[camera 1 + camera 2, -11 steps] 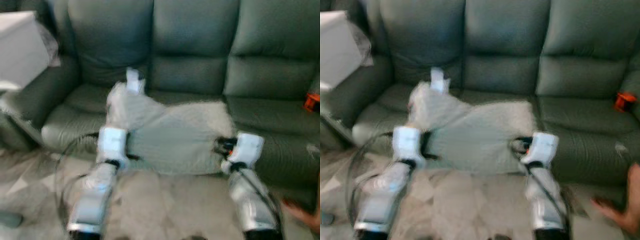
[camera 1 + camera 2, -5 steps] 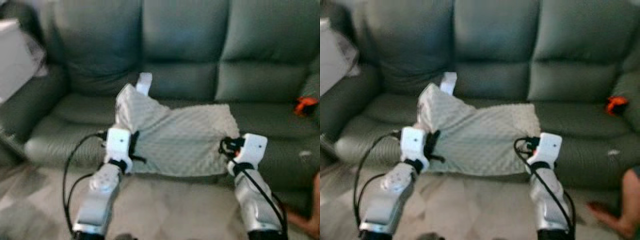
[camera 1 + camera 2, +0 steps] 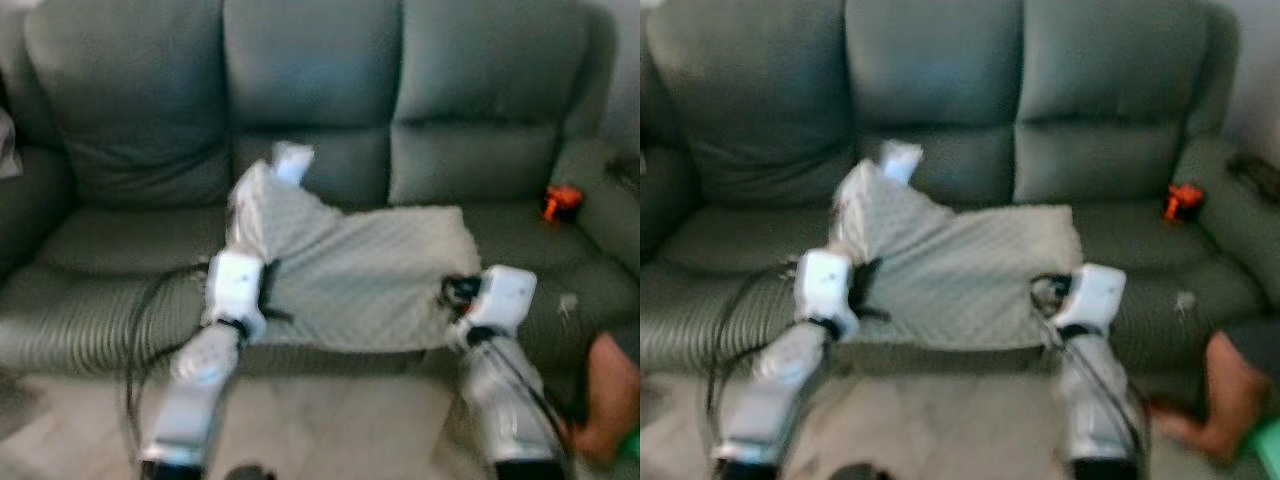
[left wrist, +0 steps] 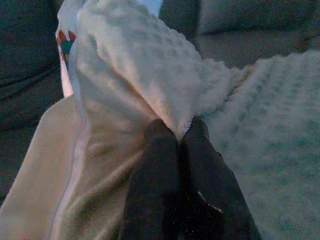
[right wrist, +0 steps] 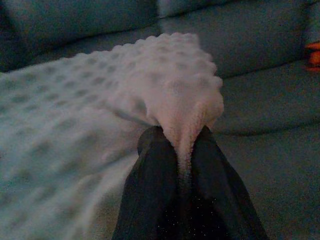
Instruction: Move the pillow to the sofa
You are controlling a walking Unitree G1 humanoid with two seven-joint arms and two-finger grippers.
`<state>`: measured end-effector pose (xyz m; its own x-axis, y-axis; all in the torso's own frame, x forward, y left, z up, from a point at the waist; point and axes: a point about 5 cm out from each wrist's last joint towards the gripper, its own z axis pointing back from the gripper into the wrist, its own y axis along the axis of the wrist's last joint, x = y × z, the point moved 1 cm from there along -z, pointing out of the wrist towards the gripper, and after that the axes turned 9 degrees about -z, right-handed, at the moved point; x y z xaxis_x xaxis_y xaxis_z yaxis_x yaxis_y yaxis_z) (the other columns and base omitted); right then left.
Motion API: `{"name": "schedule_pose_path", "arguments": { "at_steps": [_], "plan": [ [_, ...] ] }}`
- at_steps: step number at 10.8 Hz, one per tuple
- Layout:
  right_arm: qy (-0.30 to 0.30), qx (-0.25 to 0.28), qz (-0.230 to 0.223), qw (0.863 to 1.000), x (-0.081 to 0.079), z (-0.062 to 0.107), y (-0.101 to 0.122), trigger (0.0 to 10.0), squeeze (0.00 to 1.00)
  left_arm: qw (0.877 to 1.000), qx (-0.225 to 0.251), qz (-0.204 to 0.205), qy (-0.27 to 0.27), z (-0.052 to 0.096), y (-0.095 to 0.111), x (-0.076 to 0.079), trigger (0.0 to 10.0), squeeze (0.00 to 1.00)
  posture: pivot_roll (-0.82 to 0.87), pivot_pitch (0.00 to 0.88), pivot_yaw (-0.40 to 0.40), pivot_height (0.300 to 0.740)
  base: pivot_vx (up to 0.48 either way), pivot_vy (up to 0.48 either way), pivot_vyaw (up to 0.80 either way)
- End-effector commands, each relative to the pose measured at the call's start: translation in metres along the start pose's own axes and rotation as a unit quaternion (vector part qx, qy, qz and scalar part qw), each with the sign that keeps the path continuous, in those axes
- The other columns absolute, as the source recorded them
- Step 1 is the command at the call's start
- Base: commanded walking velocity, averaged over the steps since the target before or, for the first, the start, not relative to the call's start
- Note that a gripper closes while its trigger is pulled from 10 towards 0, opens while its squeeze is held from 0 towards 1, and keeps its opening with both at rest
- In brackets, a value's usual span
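Looking through the head camera, you had the cream, bumpy-textured fleece pillow (image 3: 350, 270) held up between both arms over the middle seat of the dark green three-seat leather sofa (image 3: 130, 110), so the carry looked nearly finished; lowering and letting go were what was left, by my judgement. The left gripper (image 3: 262, 290) sat at the pillow's near left edge, the right gripper (image 3: 455, 292) at its near right corner. A small orange object (image 3: 561, 201) lay on the right seat, well apart from the pillow, and a person's leg (image 3: 605, 395) showed low at the right, near the right arm. Nothing lay on the middle seat where the pillow hung.

In the left wrist view, your two black fingers (image 4: 155, 185) were pinched tight on a fold of the fleece.

In the right wrist view, the fingers (image 5: 155, 190) clamped the pillow's corner likewise, with the sofa seat beyond it.
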<state>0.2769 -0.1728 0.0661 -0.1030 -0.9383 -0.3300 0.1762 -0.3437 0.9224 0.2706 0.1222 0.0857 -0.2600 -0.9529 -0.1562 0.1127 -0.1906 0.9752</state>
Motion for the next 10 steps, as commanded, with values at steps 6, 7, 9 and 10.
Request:
{"name": "schedule_pose_path", "arguments": {
  "at_steps": [6,7,9,10],
  "plan": [
    [0.02,0.014,0.013,1.0,-0.004,0.0009,0.0072,10.0,0.0,1.0,0.004,-0.003,0.0,-0.0017,0.0008,0.0024,10.0,0.0,-0.05,0.0,0.004,0.74,0.339,0.0,0.0],
    [0.022,0.014,0.012,1.0,-0.0044,0.0019,0.0065,10.0,0.0,1.0,0.003,-0.003,0.001,-0.0011,0.0004,0.0026,10.0,0.0,-0.05,0.0,0.003,0.74,0.341,0.0,0.64],
    [0.019,0.014,0.013,1.0,-0.0041,0.0022,0.0065,10.0,0.0,1.0,0.002,-0.003,0.0,-0.001,0.0004,0.0028,10.0,0.0,-0.05,0.0,0.004,0.74,0.343,0.0,0.54],
    [0.017,0.014,0.012,1.0,-0.0031,0.0022,0.0067,10.0,0.0,1.0,0.003,-0.003,-0.001,-0.001,0.0004,0.0029,10.0,0.0,-0.05,0.0,0.004,0.74,0.341,0.0,0.0]
  ]
}}
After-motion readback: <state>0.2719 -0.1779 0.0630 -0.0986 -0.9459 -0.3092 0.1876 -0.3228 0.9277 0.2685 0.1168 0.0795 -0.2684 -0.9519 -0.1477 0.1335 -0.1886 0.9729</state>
